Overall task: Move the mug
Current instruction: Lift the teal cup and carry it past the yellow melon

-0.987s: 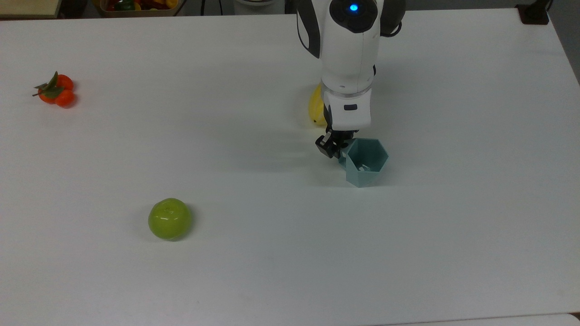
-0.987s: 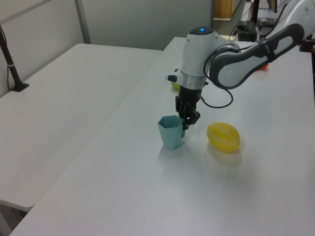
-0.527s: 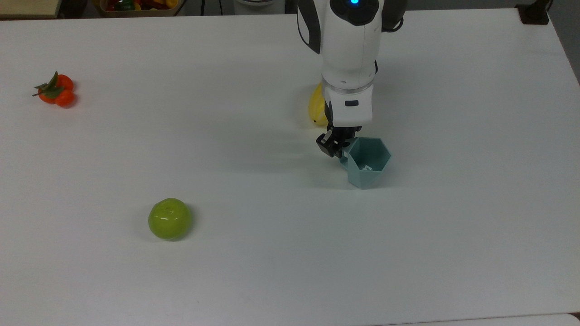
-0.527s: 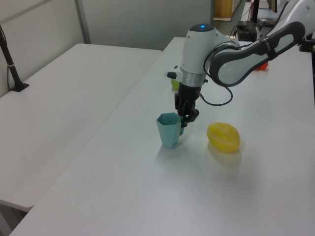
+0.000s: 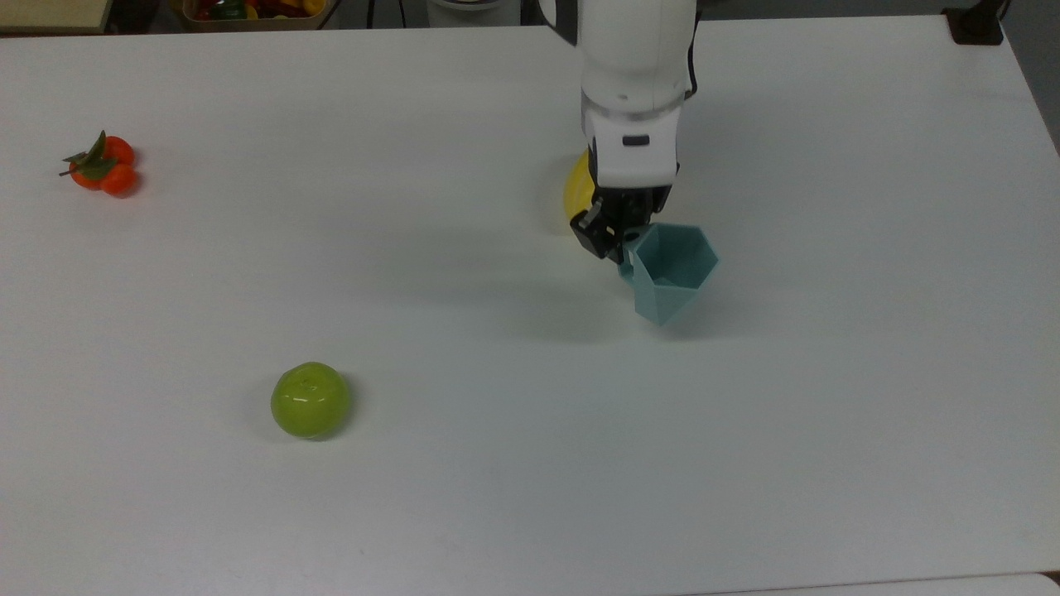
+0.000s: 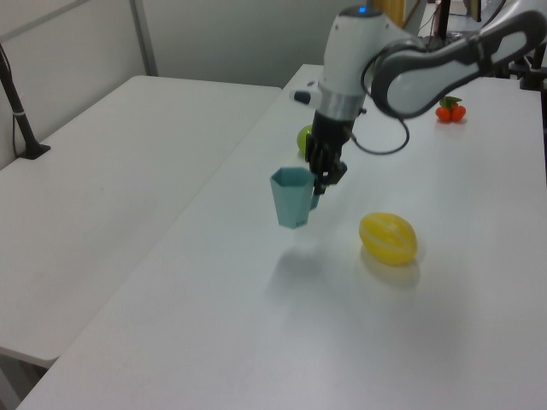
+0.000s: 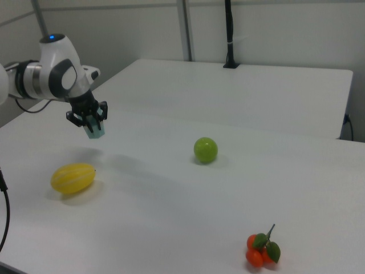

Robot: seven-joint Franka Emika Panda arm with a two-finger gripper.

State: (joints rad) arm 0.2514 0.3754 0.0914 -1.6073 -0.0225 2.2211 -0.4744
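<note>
Mug (image 6: 292, 196) now higher, clear of the table (image 6: 256, 325), handle clenched in vertical arm's fingers (image 6: 325, 173).

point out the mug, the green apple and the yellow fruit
mug (image 5: 672, 258): top view, inside of its open mouth.
green apple (image 5: 310, 400): top view, its top.
yellow fruit (image 6: 388, 237): left view, its side.

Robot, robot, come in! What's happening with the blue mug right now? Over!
Gripper shut on the mug by its handle. Mug in the air above the table, upright. Yellow fruit sits close by; green apple far off.
</note>
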